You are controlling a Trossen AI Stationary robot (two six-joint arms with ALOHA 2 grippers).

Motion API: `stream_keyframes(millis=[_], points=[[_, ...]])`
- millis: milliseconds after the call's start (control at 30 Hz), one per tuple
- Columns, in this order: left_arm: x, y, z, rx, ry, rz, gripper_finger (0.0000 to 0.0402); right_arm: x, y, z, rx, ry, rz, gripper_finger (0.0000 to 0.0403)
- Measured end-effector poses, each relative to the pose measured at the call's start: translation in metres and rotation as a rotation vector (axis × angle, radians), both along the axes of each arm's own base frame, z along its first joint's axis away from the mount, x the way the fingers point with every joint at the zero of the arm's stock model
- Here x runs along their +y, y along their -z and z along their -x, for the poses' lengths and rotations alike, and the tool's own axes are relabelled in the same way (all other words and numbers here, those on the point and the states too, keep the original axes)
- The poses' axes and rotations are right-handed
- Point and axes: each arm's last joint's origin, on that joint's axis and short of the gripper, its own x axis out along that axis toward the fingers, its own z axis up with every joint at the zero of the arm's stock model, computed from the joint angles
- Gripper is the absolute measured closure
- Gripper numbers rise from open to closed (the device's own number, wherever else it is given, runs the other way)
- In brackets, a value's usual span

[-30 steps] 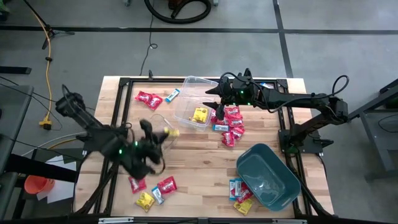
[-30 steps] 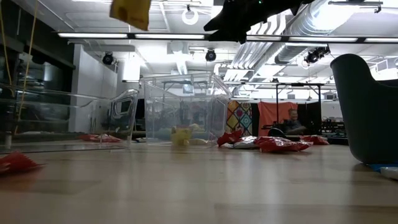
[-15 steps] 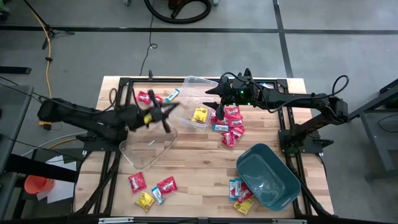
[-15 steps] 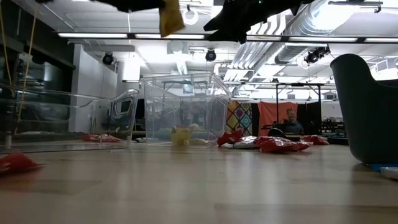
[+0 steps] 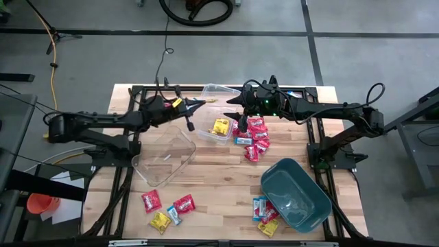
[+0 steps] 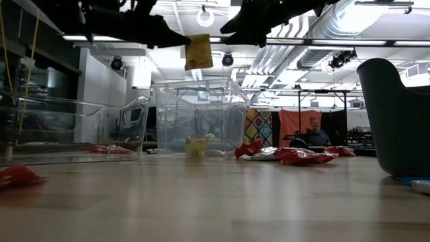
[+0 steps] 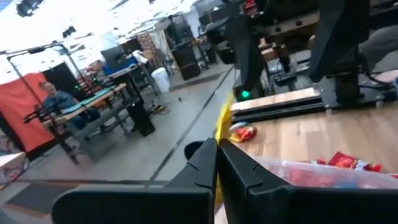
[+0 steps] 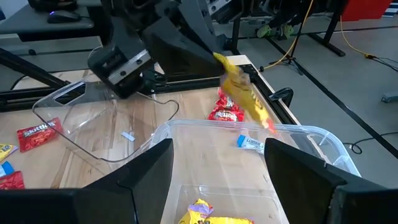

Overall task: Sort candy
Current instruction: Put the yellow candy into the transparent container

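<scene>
High view: left claw (image 5: 181,104) clenched on a yellow candy (image 5: 178,103), up over the bench (image 5: 219,171) beside the small clear tub (image 5: 215,118). Right claw (image 5: 230,100) spread wide, grasping nothing, over that tub's far rim. One yellow packet (image 5: 220,127) inside the tub. Red pile (image 5: 256,135) just right of the tub. Larger clear tub (image 5: 163,156) left of centre, teal bin (image 5: 295,193) at front right, loose packets (image 5: 167,210) at the front edge.

Low view: yellow candy (image 6: 199,52) hanging in the air above the small clear tub (image 6: 197,119).

Left wrist view: fingers (image 7: 239,169) pinched together on the yellow candy (image 7: 224,120).

Right wrist view: fingers (image 8: 147,171) set wide apart, small clear tub (image 8: 249,168) below, yellow candy (image 8: 242,93) above its rim.
</scene>
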Motion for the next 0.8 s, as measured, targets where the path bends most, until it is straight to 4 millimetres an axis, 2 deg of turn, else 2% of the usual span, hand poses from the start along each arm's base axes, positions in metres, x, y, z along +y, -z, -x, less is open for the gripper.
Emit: stream_keyframes(millis=[200,400,533,800], points=[[-0.005,0.004,-0.01,-0.04,0.062,-0.013,0.0401,0.0,0.0,0.0,0.001,0.0,0.0,0.0153],[-0.004,0.008,-0.014,-0.038,0.032,0.013,0.0388,0.0,0.0,0.0,0.001,0.0,0.0,0.0153],[-0.003,0.009,-0.014,-0.037,0.021,0.017,0.0351,0.0,0.0,0.0,-0.002,0.0,0.0,0.0153],[-0.006,0.008,-0.014,-0.047,0.021,0.044,0.0254,0.0,0.0,0.0,-0.002,0.0,0.001,0.0153]])
